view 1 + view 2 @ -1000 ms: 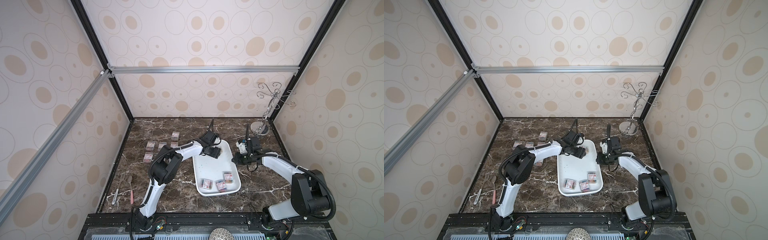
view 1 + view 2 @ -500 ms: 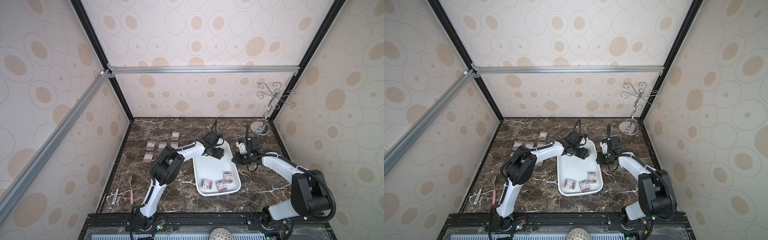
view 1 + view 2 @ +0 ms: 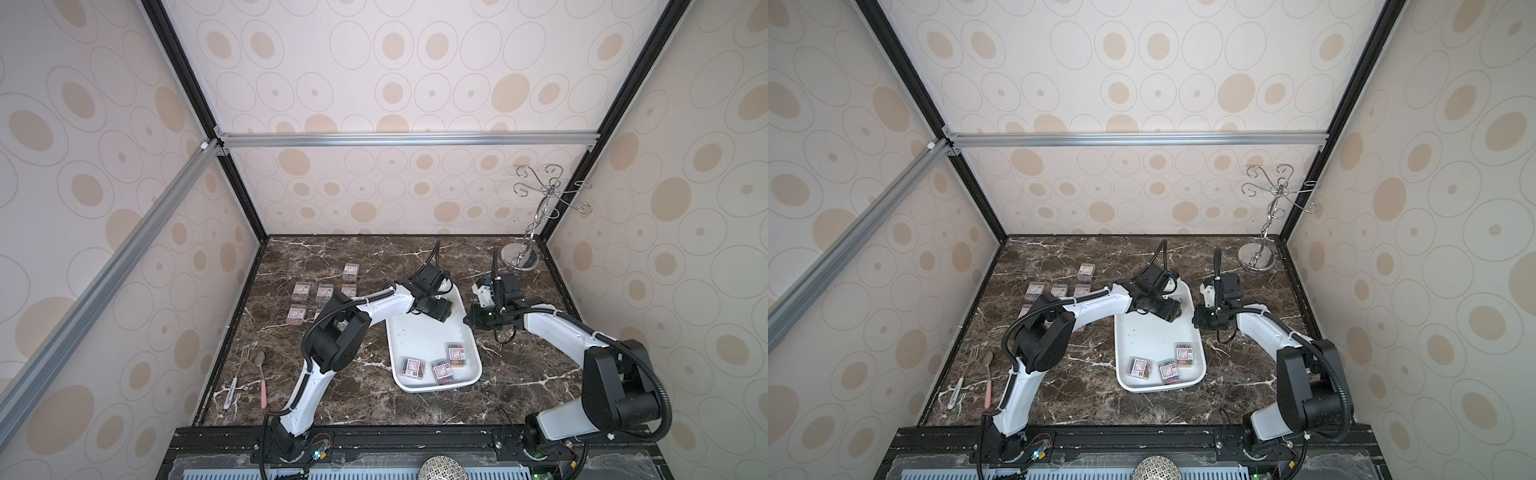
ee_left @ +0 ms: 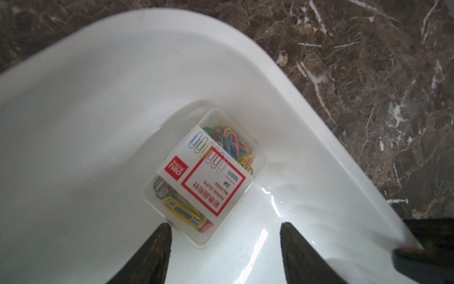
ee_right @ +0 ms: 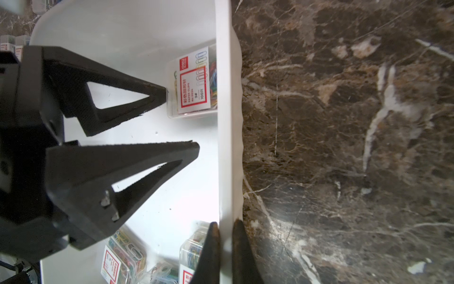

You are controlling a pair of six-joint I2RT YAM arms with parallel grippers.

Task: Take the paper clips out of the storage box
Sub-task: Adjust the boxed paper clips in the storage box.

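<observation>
Looks past halfway: several clip boxes (image 3: 324, 292) are out on the worktop (image 3: 353, 399), four sit in the tray (image 3: 424, 336), the left tool (image 4: 224, 227) is half-open and empty at one, and the right tool (image 5: 225, 223) is clamped on the rim.

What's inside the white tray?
The tray holds three clip boxes at its near end and a fourth box in a far corner by the left gripper. The left arm hides part of that end from above.
</observation>
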